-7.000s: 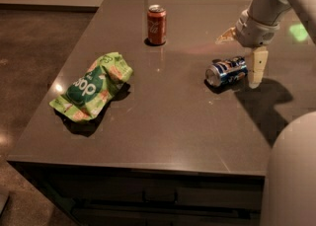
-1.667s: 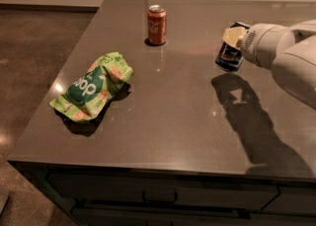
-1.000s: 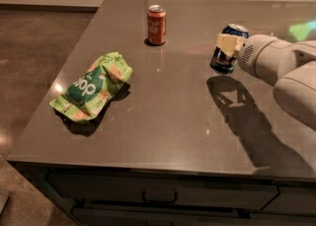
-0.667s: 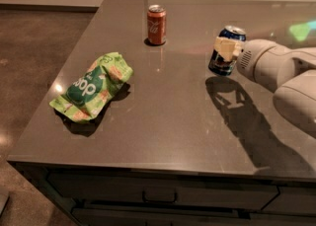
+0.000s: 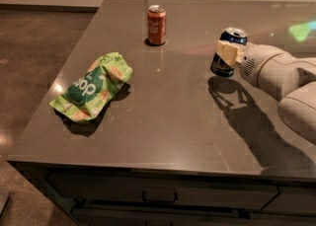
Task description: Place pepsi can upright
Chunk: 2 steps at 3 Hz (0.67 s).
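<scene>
Blue aluminium with white and red markings and silver ends, the pepsi can (image 5: 222,67) is seen at the right of the dark grey stone-like tabletop (image 5: 173,121). It is nearly upright, with its top leaning slightly to the right. It is pinched by the robot's cream two-finger hand (image 5: 228,53), which reaches in from the right on a pale grey arm (image 5: 276,69). One cream finger (image 5: 227,48) is pressed across the front of the can's upper half; the other is hidden behind the can. Whether the base rests on the tabletop or is held just above it cannot be told; a shadow lies directly below it.

The can is judged to be light, with thin walls that would dent under a hard squeeze. Its smooth painted skin is likely to slip if it is held loosely. A hold across the middle of the body is best suited, since the rims offer little to press on. Being round, it would roll if tipped, so the base should be set flat and the lean taken out before it is let go.

A red aluminium cola can (image 5: 156,24) stands upright well apart, toward the far side. A green crinkled snack bag (image 5: 92,88) lies at the left, also well apart.
</scene>
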### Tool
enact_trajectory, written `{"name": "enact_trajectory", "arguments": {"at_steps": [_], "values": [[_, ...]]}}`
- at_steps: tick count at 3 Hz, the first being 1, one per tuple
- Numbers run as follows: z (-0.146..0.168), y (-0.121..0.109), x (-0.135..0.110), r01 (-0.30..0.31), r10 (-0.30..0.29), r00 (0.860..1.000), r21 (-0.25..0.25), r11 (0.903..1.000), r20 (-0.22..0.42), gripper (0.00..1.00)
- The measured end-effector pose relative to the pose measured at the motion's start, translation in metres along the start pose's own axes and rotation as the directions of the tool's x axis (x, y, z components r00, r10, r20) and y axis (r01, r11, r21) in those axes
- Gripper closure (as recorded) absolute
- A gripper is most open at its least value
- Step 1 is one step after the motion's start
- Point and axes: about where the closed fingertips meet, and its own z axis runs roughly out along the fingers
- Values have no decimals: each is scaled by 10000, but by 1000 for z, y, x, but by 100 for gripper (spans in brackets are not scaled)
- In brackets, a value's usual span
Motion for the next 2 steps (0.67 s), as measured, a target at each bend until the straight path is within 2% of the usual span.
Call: {"name": "enact_trajectory", "arguments": {"at_steps": [1, 2], "values": [[1, 5, -3, 227, -226, 9996, 96, 9997, -164, 63], [6, 11, -11, 418, -415, 9989, 142, 9990, -238, 31]]}}
